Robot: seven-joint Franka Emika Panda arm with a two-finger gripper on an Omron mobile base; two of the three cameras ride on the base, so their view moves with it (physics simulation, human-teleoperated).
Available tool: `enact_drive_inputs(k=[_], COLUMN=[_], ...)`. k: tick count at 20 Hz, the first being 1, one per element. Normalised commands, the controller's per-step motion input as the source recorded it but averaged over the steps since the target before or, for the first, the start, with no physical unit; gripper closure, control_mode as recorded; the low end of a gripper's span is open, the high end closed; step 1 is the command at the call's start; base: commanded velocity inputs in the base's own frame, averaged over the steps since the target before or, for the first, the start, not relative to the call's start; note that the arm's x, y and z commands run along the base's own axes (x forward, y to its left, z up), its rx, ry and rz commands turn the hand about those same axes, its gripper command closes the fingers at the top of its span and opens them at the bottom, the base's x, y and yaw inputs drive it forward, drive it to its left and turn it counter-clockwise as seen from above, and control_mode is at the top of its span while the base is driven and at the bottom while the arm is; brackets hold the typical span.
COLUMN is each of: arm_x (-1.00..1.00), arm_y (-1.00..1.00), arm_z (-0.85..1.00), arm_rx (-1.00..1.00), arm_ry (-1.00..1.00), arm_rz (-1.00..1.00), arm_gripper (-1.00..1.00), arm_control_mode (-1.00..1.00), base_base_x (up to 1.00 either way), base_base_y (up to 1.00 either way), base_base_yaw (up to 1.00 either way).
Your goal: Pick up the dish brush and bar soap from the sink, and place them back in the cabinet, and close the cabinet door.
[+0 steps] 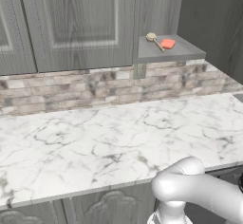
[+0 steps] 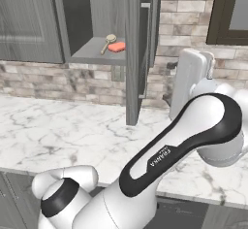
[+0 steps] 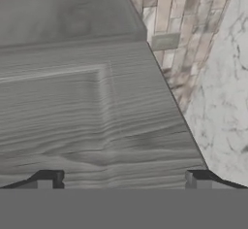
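Grey wood-grain of the cabinet door lies just ahead of my gripper, jaws spread wide and empty, its long axis running from one jaw towards the other. Beyond, from the right base camera, the dish brush and bar soap rest together on the cabinet shelf.

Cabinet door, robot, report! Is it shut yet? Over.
Gripper open, empty, facing tall grey wood-grain cabinet door. Door open. Tan wooden dish brush and orange-red bar soap on shelf.

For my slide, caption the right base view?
Tan wooden dish brush and orange-red bar soap lie on the grey cabinet shelf, door open.
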Motion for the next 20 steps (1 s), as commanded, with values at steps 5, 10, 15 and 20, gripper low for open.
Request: enact_drive_inputs(k=[5, 10, 15, 20], arm_x=[0.13, 0.01, 0.0, -0.02], arm_y=[0.19, 0.24, 0.36, 0.45], arm_z=[0.0, 0.0, 0.0, 0.0], arm_rx=[0.01, 0.01, 0.01, 0.05], arm_ry=[0.0, 0.0, 0.0, 0.05], arm_rz=[0.08, 0.1, 0.15, 0.14], arm_gripper=[-1.0, -1.0, -1.0, -1.0], arm_control_mode=[-1.0, -1.0, -1.0, -1.0], base_base_x=[0.0, 0.0, 0.0, 0.0], base_base_y=[0.0, 0.0, 0.0, 0.0], base_base_yaw=[0.0, 0.0, 0.0, 0.0])
